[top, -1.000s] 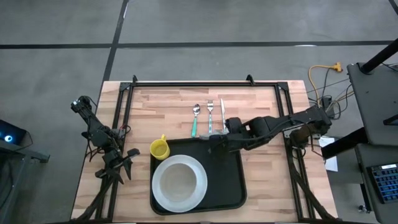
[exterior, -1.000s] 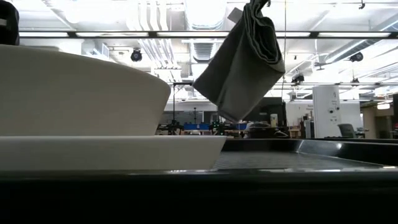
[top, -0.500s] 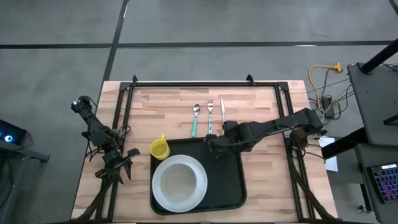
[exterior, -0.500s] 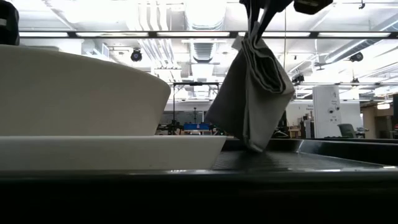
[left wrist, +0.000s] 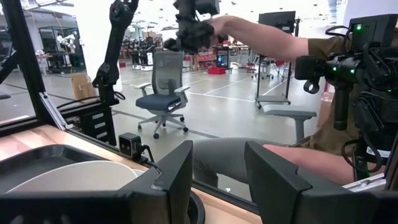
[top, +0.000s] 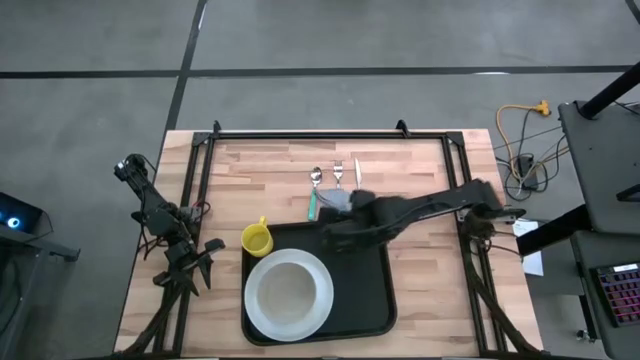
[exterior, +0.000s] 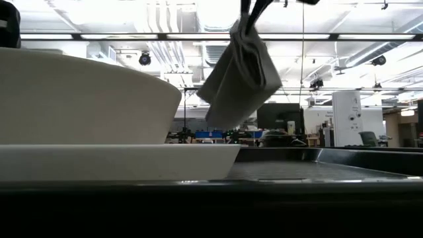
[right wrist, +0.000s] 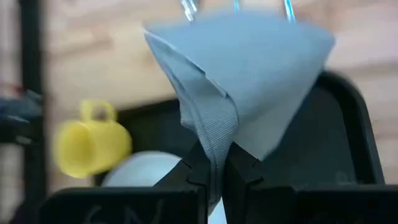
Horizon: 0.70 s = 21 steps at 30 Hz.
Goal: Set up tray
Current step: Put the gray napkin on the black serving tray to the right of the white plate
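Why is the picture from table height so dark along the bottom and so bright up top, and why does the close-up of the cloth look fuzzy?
Low view: ceiling lights glare from behind, so the tray rim and the table edge fall into near-black silhouette. Right wrist view: the grey napkin, pinched in the right gripper, hangs close to the lens, and the arm is moving, so it, the yellow cup and the wood look soft.

Your large black rectangular tray (top: 365,290) sits at the near middle of the wooden slatted table (top: 260,170). On its left half rests the round white plate (top: 289,293). The small yellow mug (top: 257,239) stands in the tray's far left corner. Behind the tray lie the metal spoon, fork and knife (top: 336,176), side by side. Your right gripper (top: 335,222) pinches the folded grey cloth napkin (exterior: 234,76) above the tray's far edge. Your left gripper (top: 196,262) waits at the table's left edge.
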Each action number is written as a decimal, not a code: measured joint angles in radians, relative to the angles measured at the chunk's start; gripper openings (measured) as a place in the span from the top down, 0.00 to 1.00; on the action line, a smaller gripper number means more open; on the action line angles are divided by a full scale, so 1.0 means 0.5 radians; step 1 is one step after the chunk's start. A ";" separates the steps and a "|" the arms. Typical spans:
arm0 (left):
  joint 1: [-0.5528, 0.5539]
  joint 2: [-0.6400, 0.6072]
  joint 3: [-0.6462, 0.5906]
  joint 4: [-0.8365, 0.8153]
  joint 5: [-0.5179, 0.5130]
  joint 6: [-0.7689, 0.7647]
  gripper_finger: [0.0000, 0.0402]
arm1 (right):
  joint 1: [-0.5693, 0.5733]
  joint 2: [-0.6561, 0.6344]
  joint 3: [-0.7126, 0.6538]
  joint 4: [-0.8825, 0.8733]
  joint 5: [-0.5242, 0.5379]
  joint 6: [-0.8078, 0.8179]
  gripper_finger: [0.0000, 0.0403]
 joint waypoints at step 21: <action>-0.001 0.000 0.000 0.000 0.000 0.000 0.67 | 0.276 0.753 0.644 -0.276 -1.355 0.288 0.98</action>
